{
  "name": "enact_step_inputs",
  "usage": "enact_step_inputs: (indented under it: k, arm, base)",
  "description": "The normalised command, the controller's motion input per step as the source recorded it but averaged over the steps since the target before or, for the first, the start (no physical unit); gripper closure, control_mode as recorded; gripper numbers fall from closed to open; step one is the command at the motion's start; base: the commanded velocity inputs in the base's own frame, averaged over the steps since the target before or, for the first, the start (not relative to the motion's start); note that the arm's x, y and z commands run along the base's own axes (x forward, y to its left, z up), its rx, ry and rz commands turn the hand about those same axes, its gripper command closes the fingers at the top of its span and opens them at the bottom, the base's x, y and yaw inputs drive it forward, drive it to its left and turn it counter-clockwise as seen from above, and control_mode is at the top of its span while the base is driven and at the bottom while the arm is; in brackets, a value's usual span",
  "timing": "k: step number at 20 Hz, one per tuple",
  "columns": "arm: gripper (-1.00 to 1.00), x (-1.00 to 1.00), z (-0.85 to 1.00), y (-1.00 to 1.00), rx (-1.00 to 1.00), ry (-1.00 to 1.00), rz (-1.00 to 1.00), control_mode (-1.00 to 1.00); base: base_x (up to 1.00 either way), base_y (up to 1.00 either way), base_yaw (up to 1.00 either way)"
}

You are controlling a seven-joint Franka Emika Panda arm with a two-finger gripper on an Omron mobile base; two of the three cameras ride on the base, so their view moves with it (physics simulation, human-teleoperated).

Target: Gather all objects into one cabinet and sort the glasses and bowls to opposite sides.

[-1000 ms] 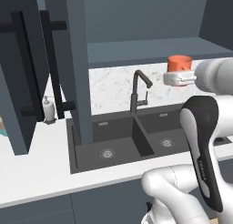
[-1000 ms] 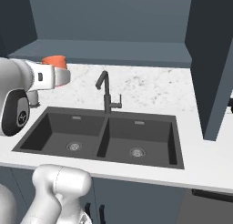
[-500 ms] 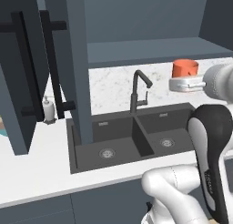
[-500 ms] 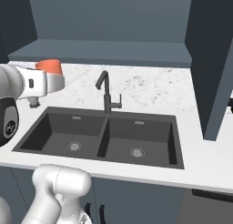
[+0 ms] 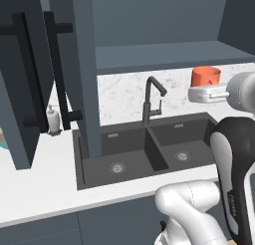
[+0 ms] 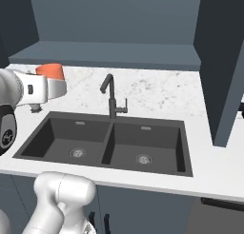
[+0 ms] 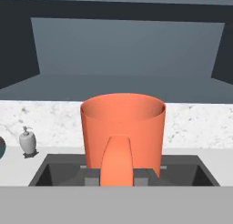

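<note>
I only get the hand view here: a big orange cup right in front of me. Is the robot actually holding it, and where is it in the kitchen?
Observer: Yes, the gripper carries the orange cup upright, in the air above the sink.
Operator: Is there a cabinet open nearby?
Observer: The cabinet door with its black bar handle stands swung open, left of the sink.
Operator: What is that small white bottle on my left?
Observer: A soap dispenser, standing on the counter just below that open door.
</note>
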Motion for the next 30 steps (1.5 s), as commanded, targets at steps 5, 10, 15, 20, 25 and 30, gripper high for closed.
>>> enact_step_inputs:
  k: [5,10,15,20,25,30]
  arm:
    - [1.0,-0.17,-0.04,-0.11,0.0,0.0,0.0,-1.0]
    - [1.0,-0.14,-0.04,-0.07,0.0,0.0,0.0,-1.0]
    - [1.0,-0.03,-0.01,0.0,0.0,0.0,0.0,1.0]
    - [1.0,0.0,0.0,0.0,0.0,0.0,0.0,1.0]
    - [1.0,0.0,0.0,0.0,0.0,0.0,0.0,1.0]
    - [1.0,0.0,0.0,0.0,0.0,0.0,0.0,1.0]
  base:
    - [0.0,0.0,0.0]
    - [0.0,0.0,0.0]
    - [-0.46,0.0,0.0]
    - [-1.0,0.0,0.04]
    - [-0.95,0.0,0.34]
    - [-0.69,0.04,0.71]
